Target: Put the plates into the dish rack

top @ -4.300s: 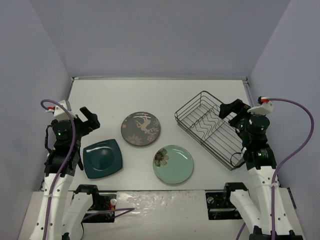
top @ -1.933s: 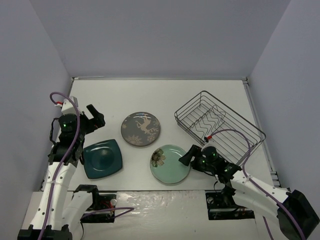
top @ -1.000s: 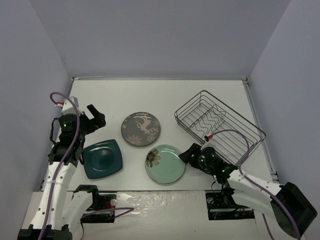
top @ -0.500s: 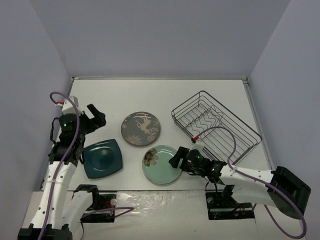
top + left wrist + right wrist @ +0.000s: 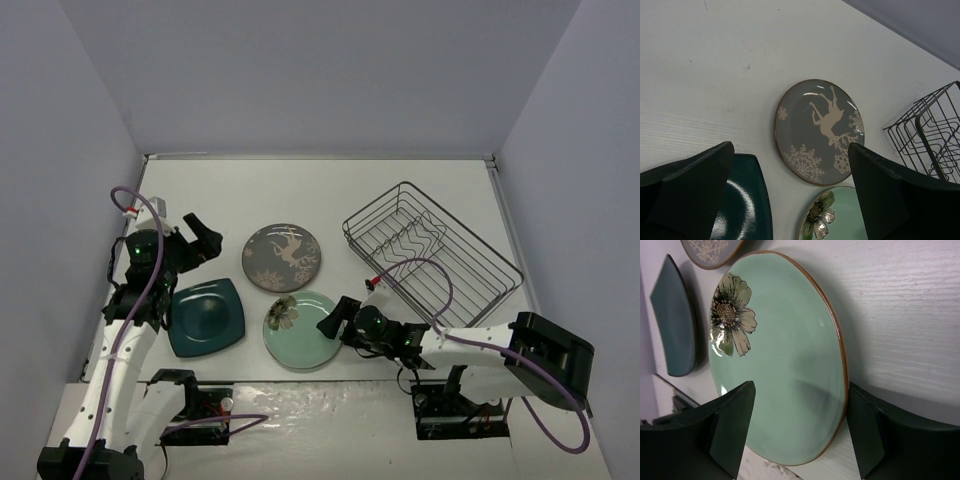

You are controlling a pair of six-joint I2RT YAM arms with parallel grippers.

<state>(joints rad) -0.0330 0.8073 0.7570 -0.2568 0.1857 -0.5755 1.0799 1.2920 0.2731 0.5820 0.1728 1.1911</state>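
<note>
Right wrist view | right gripper (image 5: pixel 800 435) spread wide, astride the rim of mint-green plate (image 5: pixel 785 365), probably to pinch it off the table (image 5: pixel 300 190) | left gripper (image 5: pixel 790 195) wide, empty, poised by teal plate (image 5: pixel 747 210) | deer plate (image 5: pixel 820 132) flat | dish rack (image 5: pixel 463 227) well apart, holding no plate

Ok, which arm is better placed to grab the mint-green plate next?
Right. The right gripper sits open at the edge of the mint-green plate; the left gripper hovers open by the teal plate, farther off.

Three plates (image 5: pixel 282 257), one dish rack (image 5: pixel 405 240) and two arms (image 5: pixel 120 348).
</note>
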